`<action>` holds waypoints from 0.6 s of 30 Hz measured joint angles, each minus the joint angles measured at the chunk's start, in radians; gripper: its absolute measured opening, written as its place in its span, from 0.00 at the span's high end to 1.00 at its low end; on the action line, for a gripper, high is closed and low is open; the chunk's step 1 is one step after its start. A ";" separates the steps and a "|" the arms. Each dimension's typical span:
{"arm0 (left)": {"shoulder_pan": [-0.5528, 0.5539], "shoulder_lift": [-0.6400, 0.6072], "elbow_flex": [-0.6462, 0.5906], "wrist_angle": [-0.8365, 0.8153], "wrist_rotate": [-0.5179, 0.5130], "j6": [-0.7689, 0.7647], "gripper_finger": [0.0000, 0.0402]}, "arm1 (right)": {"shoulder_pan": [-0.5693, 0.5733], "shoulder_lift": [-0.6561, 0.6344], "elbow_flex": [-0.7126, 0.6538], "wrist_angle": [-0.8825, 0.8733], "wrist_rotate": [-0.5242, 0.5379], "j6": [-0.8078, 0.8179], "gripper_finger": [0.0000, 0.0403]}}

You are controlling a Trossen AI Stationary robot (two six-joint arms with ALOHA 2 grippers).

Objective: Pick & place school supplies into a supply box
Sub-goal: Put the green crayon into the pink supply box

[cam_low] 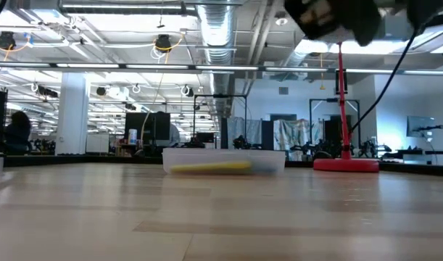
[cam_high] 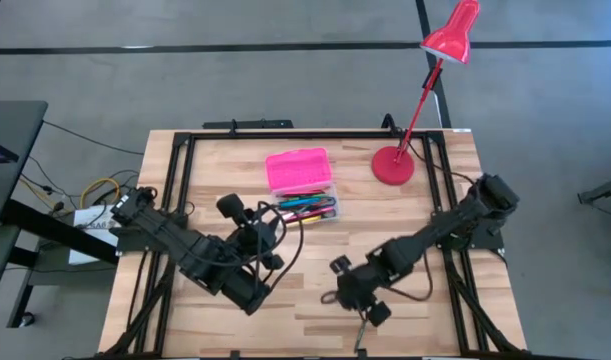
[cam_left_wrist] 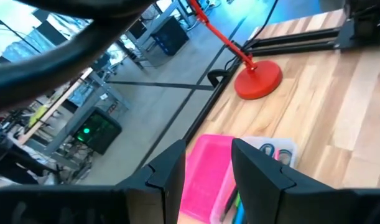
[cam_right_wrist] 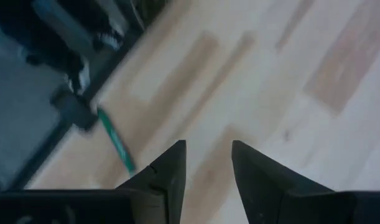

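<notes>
The supply box stands at the table's far middle, its pink lid (cam_high: pixel 297 168) swung open and its clear base (cam_high: pixel 312 209) holding several coloured pens. The low view shows the base (cam_low: pixel 223 159) with a yellow piece inside. My left gripper (cam_high: pixel 269 217) hovers open just left of the base, nothing between its fingers; its wrist view looks past them (cam_left_wrist: pixel 208 177) at the pink lid (cam_left_wrist: pixel 205 177). My right gripper (cam_high: pixel 357 297) is open above the near middle of the table. A green pen (cam_high: pixel 363 336) lies flat by the near edge, on the near side of the fingers (cam_right_wrist: pixel 115 142).
A red desk lamp has its round base (cam_high: pixel 393 165) on the table's far right, its shade (cam_high: pixel 453 32) reaching out past the far edge. Black frame rails (cam_high: pixel 175 180) run along the table's sides. Bare wood (cam_high: pixel 315 290) lies between the two arms.
</notes>
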 joint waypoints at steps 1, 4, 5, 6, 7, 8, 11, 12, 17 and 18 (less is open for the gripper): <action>0.004 0.000 0.000 0.000 0.000 0.009 0.69 | 0.017 0.008 0.005 0.033 0.016 0.010 0.70; 0.015 0.000 0.000 0.000 0.000 0.033 0.69 | 0.069 0.019 0.001 0.067 0.042 0.011 0.70; 0.018 0.000 0.000 0.000 0.003 0.038 0.69 | 0.080 0.034 0.004 0.104 0.041 0.011 0.70; 0.022 0.000 0.000 0.000 0.008 0.044 0.69 | 0.089 0.048 0.007 0.132 0.042 0.015 0.70; 0.025 0.000 0.000 0.000 0.009 0.049 0.69 | 0.097 0.057 0.004 0.124 0.043 0.018 0.70; 0.027 0.000 0.000 0.000 0.009 0.051 0.69 | 0.104 0.065 0.000 0.111 0.042 0.024 0.70; 0.032 0.000 0.000 0.000 0.009 0.053 0.69 | 0.113 0.105 0.004 0.161 0.042 0.057 0.70; 0.034 0.000 0.000 0.000 0.009 0.055 0.69 | 0.117 0.115 0.003 0.160 0.041 0.067 0.70; 0.034 0.000 0.000 0.000 0.027 0.060 0.69 | 0.146 0.159 0.002 0.180 0.038 0.093 0.70; 0.034 0.000 0.000 0.000 0.029 0.065 0.69 | 0.150 0.169 0.005 0.195 0.038 0.102 0.70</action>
